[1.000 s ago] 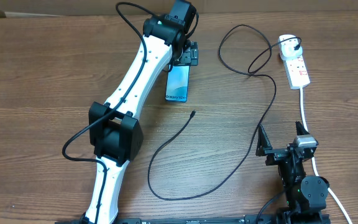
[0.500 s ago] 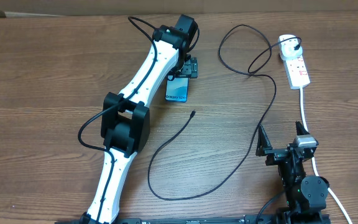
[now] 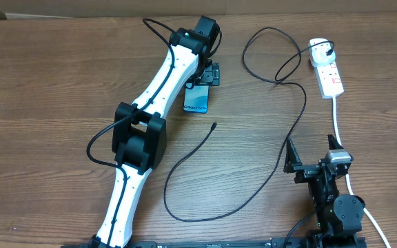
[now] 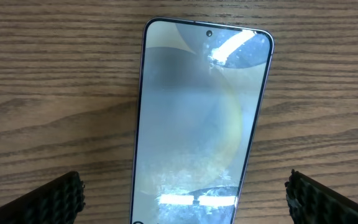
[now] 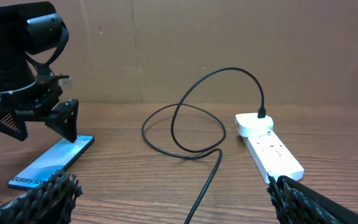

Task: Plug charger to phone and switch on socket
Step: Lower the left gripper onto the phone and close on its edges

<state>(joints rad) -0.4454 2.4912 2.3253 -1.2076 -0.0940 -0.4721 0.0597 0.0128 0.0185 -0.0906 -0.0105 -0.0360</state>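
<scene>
The phone (image 3: 196,100) lies flat on the wooden table with its screen lit, and fills the left wrist view (image 4: 197,124). My left gripper (image 3: 209,74) hovers open over the phone's far end, its fingers (image 4: 55,199) standing wide on either side and apart from it. The charger's black cable (image 3: 291,131) loops across the table; its free plug tip (image 3: 214,125) lies just below the phone, touching nothing. The white adapter (image 3: 316,47) sits in the socket (image 3: 330,74) at the far right. My right gripper (image 3: 312,153) rests open near the front edge, with the cable (image 5: 191,134) and socket (image 5: 272,152) ahead of it.
The socket's thick white cord (image 3: 338,120) runs down the right side, past my right arm. The left arm's white links (image 3: 150,103) stretch diagonally over the table's left half. A cardboard wall (image 5: 185,43) stands behind the table.
My left arm has swung its elbow up and to the right, bringing its gripper closer over the phone's far end, then held still. The right arm, cable and socket have not moved.
</scene>
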